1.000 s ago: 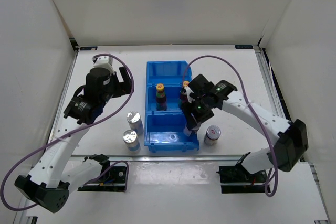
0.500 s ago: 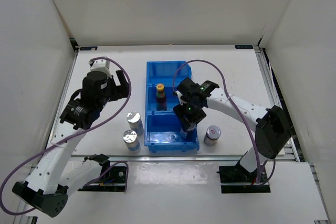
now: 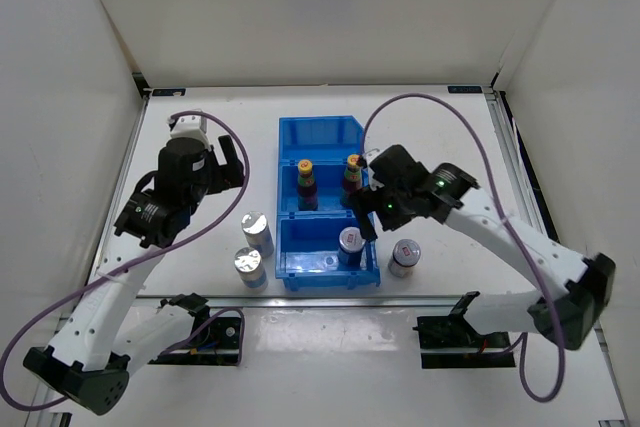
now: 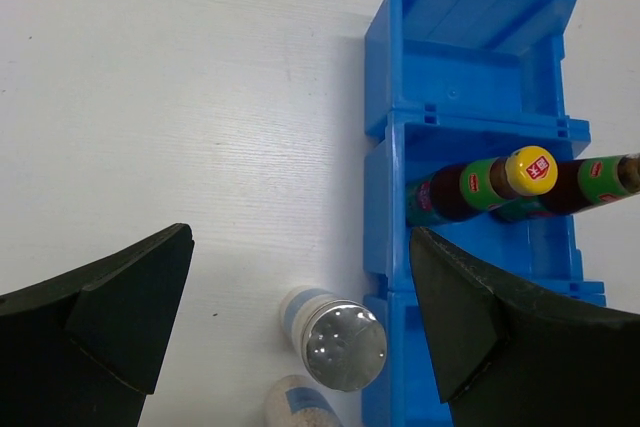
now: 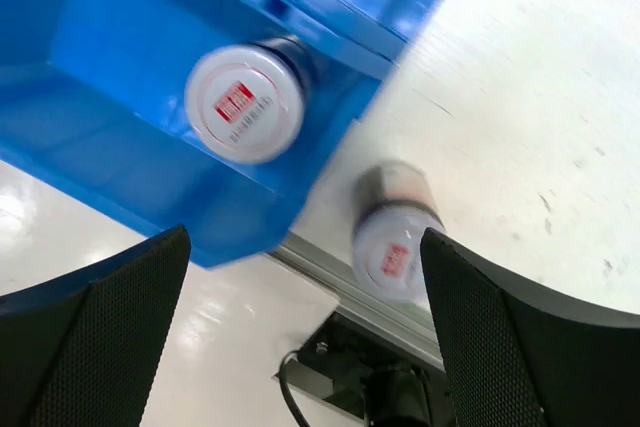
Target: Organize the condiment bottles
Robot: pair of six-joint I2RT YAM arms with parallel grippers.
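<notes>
About halfway there, I reckon. The blue three-compartment plastic bin (image 3: 318,127) sits mid-frame on the white desk (image 3: 450,137). Its middle compartment has a slim dark yellow-capped bottle (image 3: 306,185) and a second slim yellow-capped bottle (image 3: 352,175) beside it, both upright. The bottom compartment holds a stubby red-marked shaker (image 3: 349,244).

Left to sort, as I see it: another red-marked shaker (image 3: 404,256) just right of the bin, plus a plain silver-capped shaker (image 3: 257,231) and a second plain shaker (image 3: 248,267) at its lower left.

The right gripper (image 5: 305,247) is spread wide over the bin's lower-right corner, holding nothing. The left gripper (image 4: 300,237) is equally wide and empty.
</notes>
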